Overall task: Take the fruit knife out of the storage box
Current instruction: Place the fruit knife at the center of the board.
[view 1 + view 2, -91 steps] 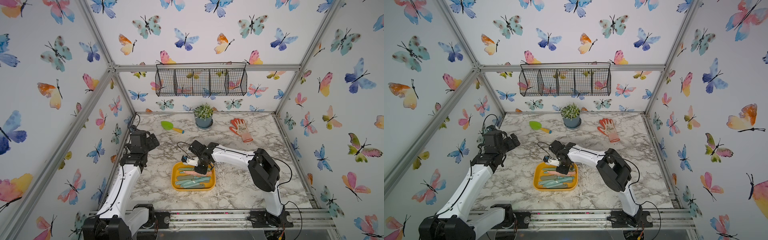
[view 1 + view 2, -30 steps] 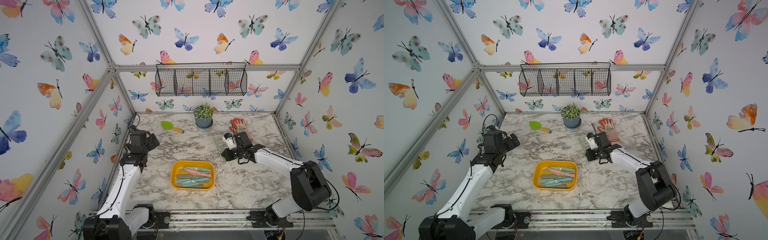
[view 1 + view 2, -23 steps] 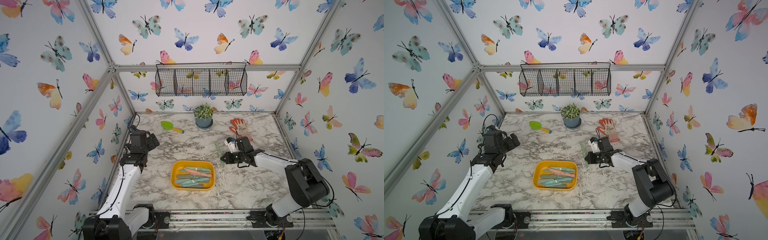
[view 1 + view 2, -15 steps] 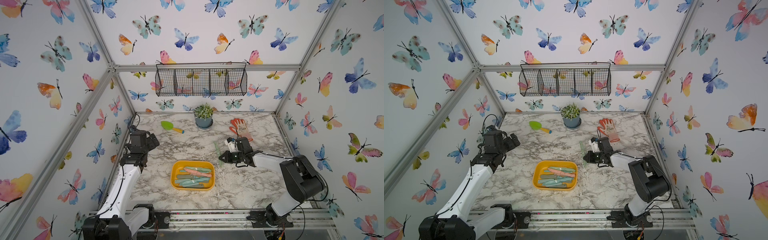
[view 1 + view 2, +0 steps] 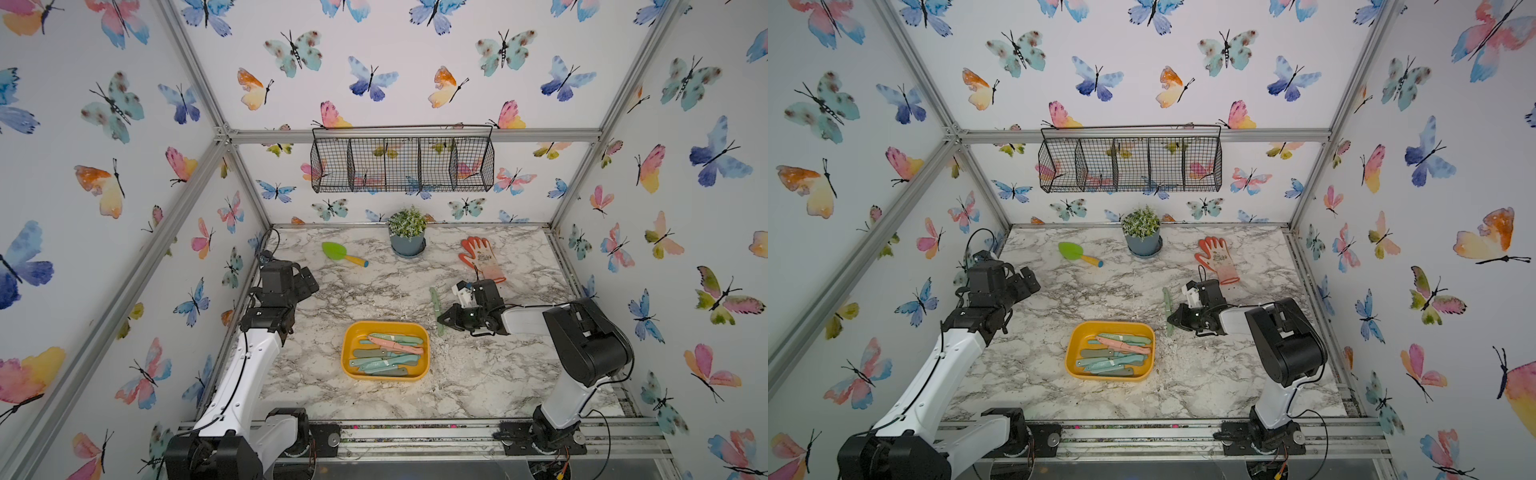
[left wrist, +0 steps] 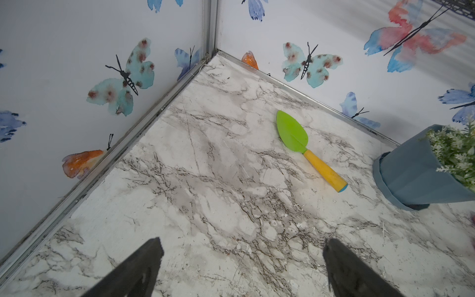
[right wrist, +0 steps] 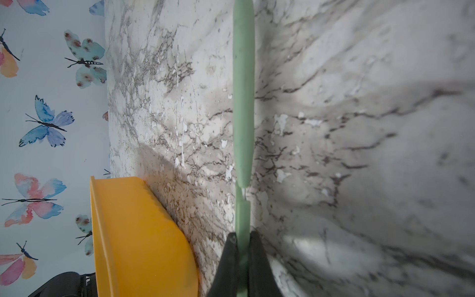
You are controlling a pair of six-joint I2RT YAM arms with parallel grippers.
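Between the fingers [image 7: 232, 253] of the right end effector [image 7: 241, 236], a pale green fruit knife [image 7: 243, 102] is pinched near one end, the fingers pressed tight against its two sides. The knife shows edge-on in the right wrist view and reaches straight out from the fingertips over the marbled table [image 7: 359, 128]; whether it touches the surface cannot be told. In both top views the knife [image 5: 434, 301] [image 5: 1167, 303] is outside the storage box [image 5: 384, 325] [image 5: 1111, 324], just beside the box's far right corner, and points toward the back of the table [image 5: 374, 291]. The right end effector [image 5: 442, 318] [image 5: 1172, 318] sits low, near the table. The yellow-orange box holds several more knives [image 5: 388, 353], teal, grey and pink, lying across one another. Farther back lie an orange glove [image 5: 482, 259], a potted plant [image 5: 407, 237] and a green trowel [image 5: 343, 253] with a yellow handle. The left end effector [image 6: 243, 243] hangs well apart from the box by the left wall, its fingers spread wide with nothing between them, facing the trowel [image 6: 293, 131]. A black wire basket [image 5: 401, 166] hangs on the back wall.
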